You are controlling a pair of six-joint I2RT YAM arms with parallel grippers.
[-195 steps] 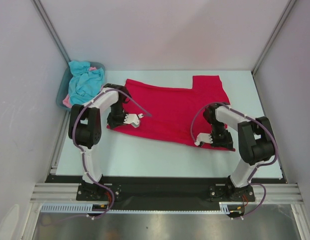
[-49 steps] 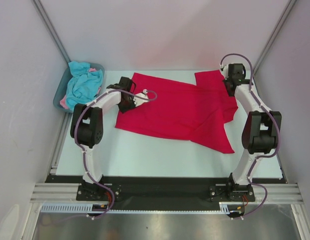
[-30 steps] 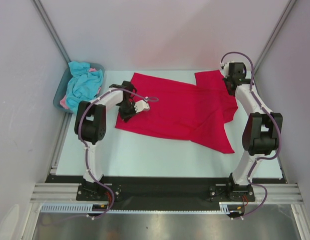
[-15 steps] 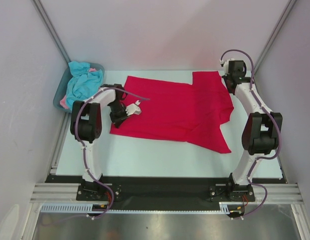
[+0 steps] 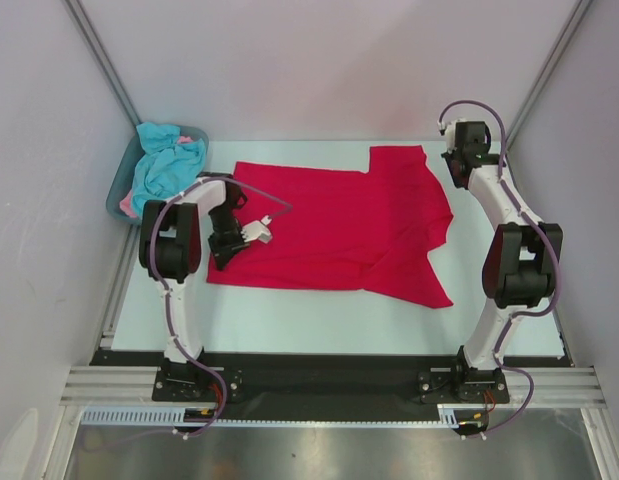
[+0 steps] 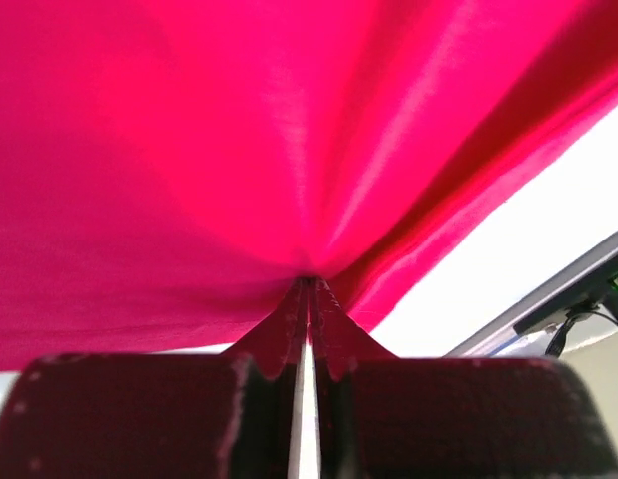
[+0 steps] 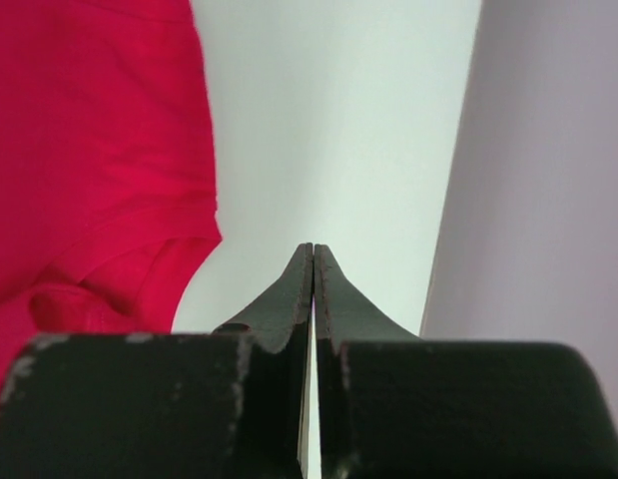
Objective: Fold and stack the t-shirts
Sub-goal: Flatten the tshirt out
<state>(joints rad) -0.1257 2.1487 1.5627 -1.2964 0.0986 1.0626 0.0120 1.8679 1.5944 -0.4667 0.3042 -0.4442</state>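
Left tool [image 6: 309, 283] pinched shut, left arm [image 5: 173, 242] folded; right tool [image 7: 312, 250] shut, right arm [image 5: 495, 196] outstretched.

One red t-shirt [image 5: 339, 225], one tub [image 5: 117, 203], one heap of bundled shirts [image 5: 169, 165], two arms [image 5: 172, 245] [image 5: 516, 268]

Red t-shirt [image 5: 329, 225]: soft cloth, matt from above. In the left wrist view a faint sheen runs along its folds.
Turquoise t-shirt [image 5: 171, 165] and pink cloth [image 5: 131, 205]: crumpled fabric, dull.
Tub [image 5: 117, 195]: grey-blue plastic, smooth.
Table [image 5: 319, 310]: pale, smooth, matt.
Left arm [image 5: 176, 320] and right arm [image 5: 484, 340]: white plastic shells with a slight gloss; joints black and matt.
Right gripper [image 7: 311, 249]: fingers [image 7: 269, 369] dark and matt, edges flecked with pale scuffs.
Front rail [image 5: 329, 385]: bare metal, ribbed.
Sheet [image 5: 329, 450] below the front rail: brushed metal, reflective.
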